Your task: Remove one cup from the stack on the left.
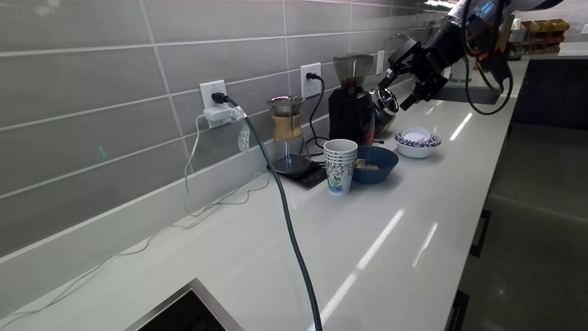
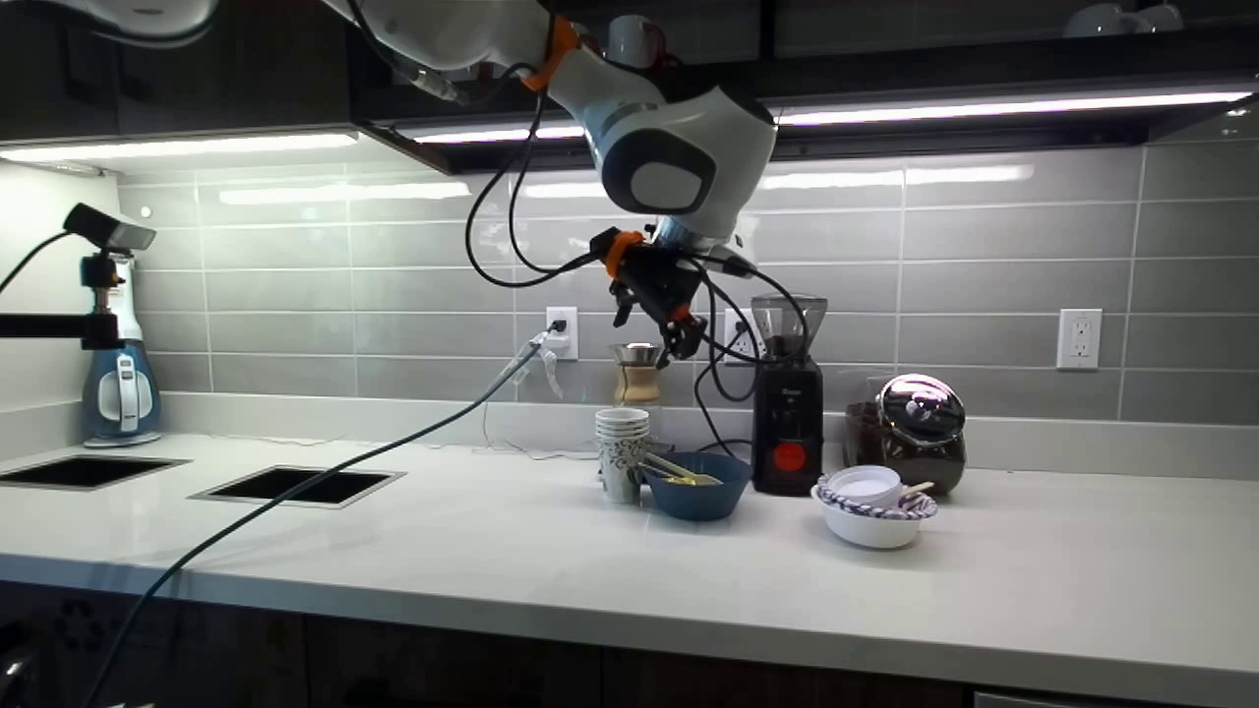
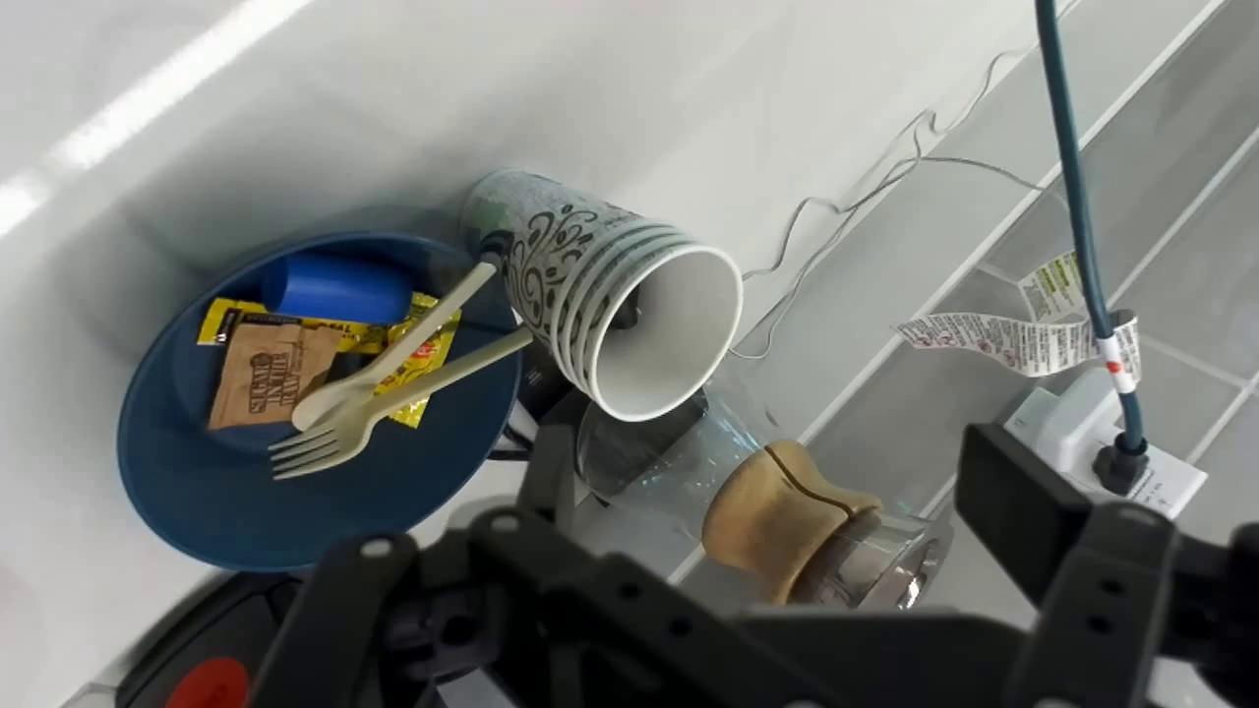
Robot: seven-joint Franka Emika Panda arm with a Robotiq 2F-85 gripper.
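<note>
Zero removed, one to go

None of the job is done yet, by my judgement. The small white paper cup with dark scrolling print [image 3: 679, 329] that I would lift off sits uppermost in the short nested stack of matching white paper cups [image 1: 340, 166]. That stack stands upright on the glossy white counter [image 1: 239, 257], just beside the wide round dark-blue bowl [image 3: 246, 501]; no paper cup shows apart from it. My black two-fingered gripper [image 1: 396, 94] hangs above the counter, clear of the stack, its jaws spread wide with nothing held between them. What remains, I reckon, is everything: reach the rims, close on the uppermost cup alone, draw it out of the nest.

Little can be read. A yellow-and-black condiment packet [image 3: 221, 320] in the bowl shows what may be "EAL". Dark lettering on the brown paper packet [image 3: 270, 374] next to it defeats me at this angle. Print on the long white paper tag [image 3: 1013, 344] by the blue-green cable [image 3: 1075, 197] is too fine, and so is a pale word on the tall black coffee grinder [image 2: 787, 418]. On the cups I make out no brand, only scrolls and a blue-green patch.
</note>
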